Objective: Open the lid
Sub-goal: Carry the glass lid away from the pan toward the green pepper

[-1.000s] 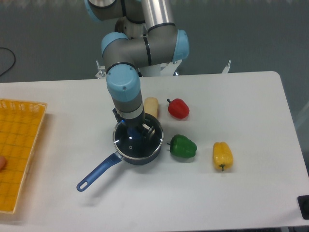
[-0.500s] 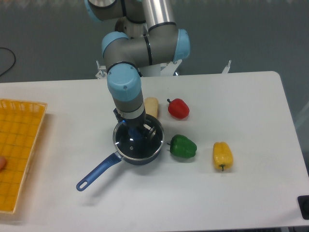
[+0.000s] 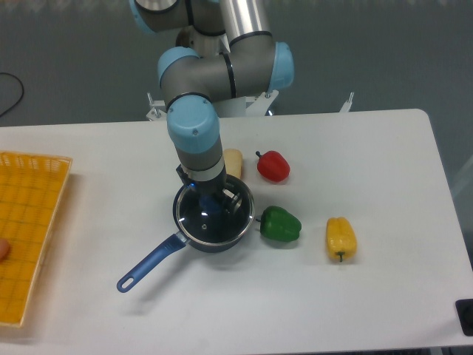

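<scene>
The gripper (image 3: 212, 201) hung straight down over the middle of the saucepan (image 3: 214, 222), right where the lid's knob would be — the arm's blue-capped wrist (image 3: 194, 133) covered most of it from where I stood, so I could not tell whether the fingers were clamped on the knob or merely around it. The lid (image 3: 213, 219), a clear glass disc with a thin metal rim, sat on the dark blue saucepan and looked slightly off-centre, its rim shining on the right side. Through the glass the inside of the pan was only dark; I could make out nothing in it. The pan's long blue handle (image 3: 148, 262) pointed toward the near left.

Just behind the pan lay a pale, cream-coloured piece (image 3: 233, 163), half hidden by the arm. A red bell pepper (image 3: 273, 166) sat near it, a green bell pepper (image 3: 280, 224) just beside the pan's right edge, and a yellow bell pepper (image 3: 341, 238) further right.

At the far left stood a yellow mesh basket (image 3: 26, 229) — something small and orange-pink (image 3: 3, 250) showed at its left edge. No writing was readable anywhere.
</scene>
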### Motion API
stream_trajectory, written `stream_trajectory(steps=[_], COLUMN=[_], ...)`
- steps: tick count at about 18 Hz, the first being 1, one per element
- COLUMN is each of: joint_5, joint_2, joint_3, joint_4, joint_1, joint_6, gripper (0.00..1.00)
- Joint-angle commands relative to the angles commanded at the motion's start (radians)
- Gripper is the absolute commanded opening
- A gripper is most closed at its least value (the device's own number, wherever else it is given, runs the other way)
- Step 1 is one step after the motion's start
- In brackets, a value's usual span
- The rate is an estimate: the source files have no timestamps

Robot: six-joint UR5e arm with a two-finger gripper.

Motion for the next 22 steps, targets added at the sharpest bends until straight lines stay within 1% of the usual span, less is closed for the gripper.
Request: stream_trajectory(steps=[3, 6, 10, 12, 22], joint_5=[0.0, -0.002, -0.006, -0.008, -0.009], joint_2=[0.002, 0.002, 0.005, 0.006, 0.006], joint_3=[0.008, 0.031, 0.055, 0.063, 0.077], joint_4=[-0.005, -0.008, -0.055, -0.061, -0.061], joint_1=[0.025, 0.049, 0.089, 0.109, 0.221], joint_6=[0.021, 0.058, 0.132, 0.159, 0.325], gripper=[0.57, 0.57, 0.57, 0.57, 0.57])
